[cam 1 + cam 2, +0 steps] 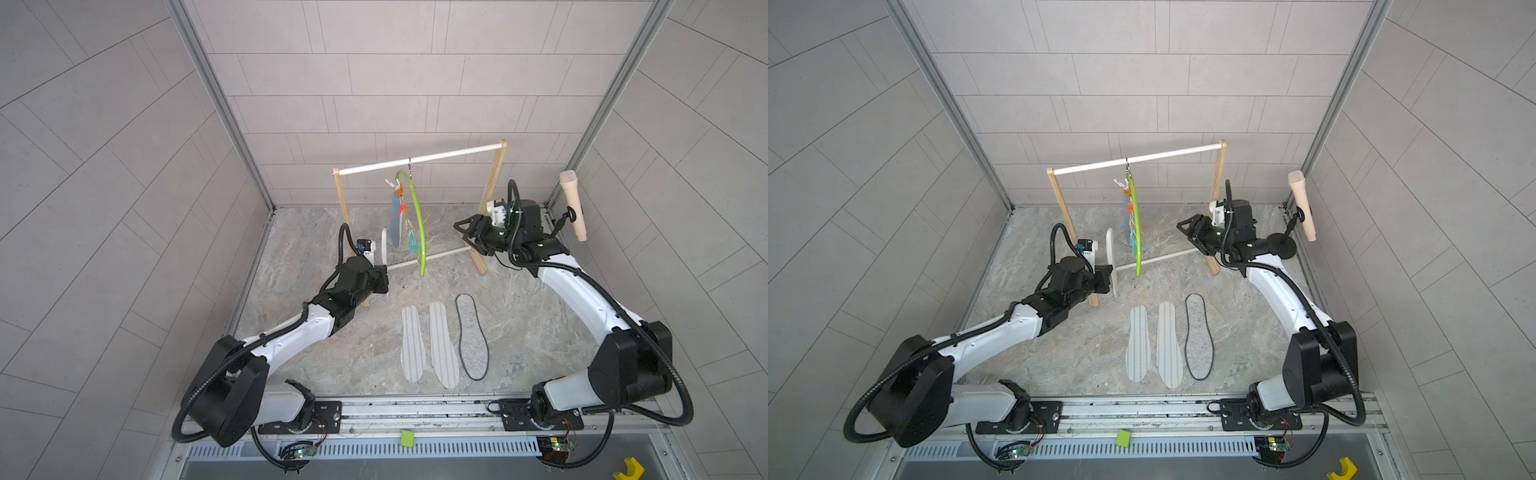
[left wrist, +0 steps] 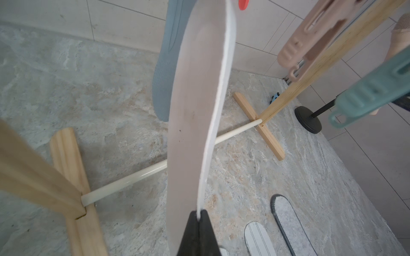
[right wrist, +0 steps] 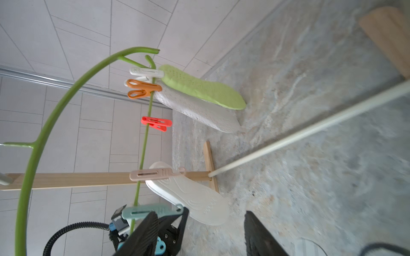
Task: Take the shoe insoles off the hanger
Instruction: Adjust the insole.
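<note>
A white insole (image 1: 384, 249), pinched at one end by the closed left claw (image 2: 197, 218), is standing edge-on just left of the green hanger (image 1: 420, 237), apart from its pegs (image 1: 411, 247), its length reaching away from the claw toward the back wall (image 1: 415, 83). The right claw (image 1: 459, 232) is hovering half-open, empty, on the hanger's other side.

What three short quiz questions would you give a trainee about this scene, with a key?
1. How many insoles lie flat on the table?
2. True or false: the left gripper is shut on a white insole.
3. Which clothespin grips the green insole: A white, B red, C teal?
Key: 1 three (two striped insoles, one grey felt insole); 2 true; 3 A, the white clothespin.
</note>
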Tool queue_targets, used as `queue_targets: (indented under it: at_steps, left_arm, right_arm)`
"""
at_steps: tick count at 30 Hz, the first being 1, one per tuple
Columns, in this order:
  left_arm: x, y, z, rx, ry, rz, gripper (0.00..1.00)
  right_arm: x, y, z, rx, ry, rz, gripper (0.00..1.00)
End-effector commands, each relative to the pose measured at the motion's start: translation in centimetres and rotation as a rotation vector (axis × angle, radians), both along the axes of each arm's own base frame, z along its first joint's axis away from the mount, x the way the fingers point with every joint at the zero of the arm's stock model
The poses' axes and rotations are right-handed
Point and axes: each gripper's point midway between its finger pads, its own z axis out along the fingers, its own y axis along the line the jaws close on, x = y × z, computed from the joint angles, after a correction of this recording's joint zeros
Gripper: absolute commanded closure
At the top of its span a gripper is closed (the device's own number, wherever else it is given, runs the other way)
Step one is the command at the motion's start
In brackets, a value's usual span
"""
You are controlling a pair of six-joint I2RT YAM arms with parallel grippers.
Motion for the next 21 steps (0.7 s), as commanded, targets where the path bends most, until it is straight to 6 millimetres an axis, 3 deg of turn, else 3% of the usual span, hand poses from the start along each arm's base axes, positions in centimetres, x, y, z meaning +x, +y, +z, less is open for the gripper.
queue_targets:
  at_steps: [1,5,10,17,21]
  left_arm:
    - [-1.9,1.1,0.1,-0.023,0.103,0.033,1.00]
    - [-4.3,1.1,0.5,-0.102,0.185,0.007,1.00]
    - [-7.5,-0.2,0.9,-0.272,0.324,-0.048,1.00]
    - [-10.5,-2.2,2.2,-0.543,0.453,-0.121,1.00]
    - [-11.2,-4.4,2.7,-0.721,0.518,-0.197,1.00]
  right_arm:
    - [-5.1,-0.7,-0.8,-0.065,0.029,0.074,0.37]
    - [-9.7,-1.5,-2.0,-0.102,0.042,0.098,0.40]
    - [-14.0,-1.4,-2.9,-0.088,0.030,0.122,0.42]
    - [-18.6,2.1,-1.9,-0.116,-0.063,0.276,0.44]
    - [-19.4,4.6,-2.6,-0.045,-0.034,0.343,0.44]
